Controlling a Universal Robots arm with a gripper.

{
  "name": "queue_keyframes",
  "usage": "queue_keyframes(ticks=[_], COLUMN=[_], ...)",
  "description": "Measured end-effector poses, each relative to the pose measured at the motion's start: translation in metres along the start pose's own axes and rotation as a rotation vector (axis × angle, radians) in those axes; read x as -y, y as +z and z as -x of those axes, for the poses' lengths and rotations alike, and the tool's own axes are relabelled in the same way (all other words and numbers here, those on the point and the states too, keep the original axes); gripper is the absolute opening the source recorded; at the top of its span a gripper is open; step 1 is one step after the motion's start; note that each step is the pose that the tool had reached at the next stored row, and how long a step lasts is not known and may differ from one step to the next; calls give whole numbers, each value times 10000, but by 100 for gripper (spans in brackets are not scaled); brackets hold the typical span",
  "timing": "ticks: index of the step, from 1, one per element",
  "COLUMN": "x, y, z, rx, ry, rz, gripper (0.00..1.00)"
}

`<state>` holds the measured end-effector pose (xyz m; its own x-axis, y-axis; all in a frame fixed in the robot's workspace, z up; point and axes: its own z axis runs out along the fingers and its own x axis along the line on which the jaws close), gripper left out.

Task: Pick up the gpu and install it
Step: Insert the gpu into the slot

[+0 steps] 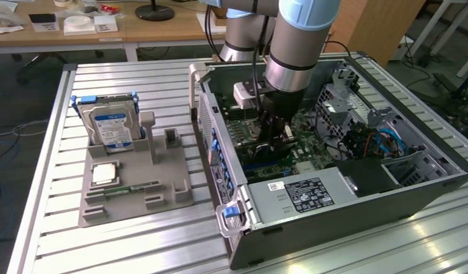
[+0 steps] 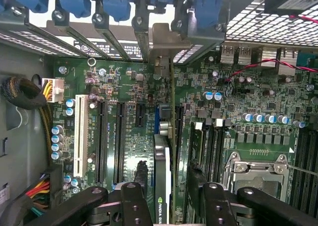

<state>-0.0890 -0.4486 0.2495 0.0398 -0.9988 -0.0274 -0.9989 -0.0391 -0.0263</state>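
One arm reaches straight down into the case, its tool (image 2: 163,196) spread astride the upright gpu (image 2: 161,186).

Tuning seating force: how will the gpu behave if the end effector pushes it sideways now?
The gpu stands on edge in a motherboard slot, thin and tall, so a side push would probably lever it rather than slide it. It looks like a rigid board, likely stiff, yet fragile at the slot.
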Motion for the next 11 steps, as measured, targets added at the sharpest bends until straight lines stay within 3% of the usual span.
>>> queue_keyframes(ticks=[7, 8, 11], x=[0, 0, 0], y=[0, 0, 0], z=[0, 0, 0], rx=[0, 0, 0], ry=[0, 0, 0], rz=[0, 0, 0], gripper=[45, 38, 38])
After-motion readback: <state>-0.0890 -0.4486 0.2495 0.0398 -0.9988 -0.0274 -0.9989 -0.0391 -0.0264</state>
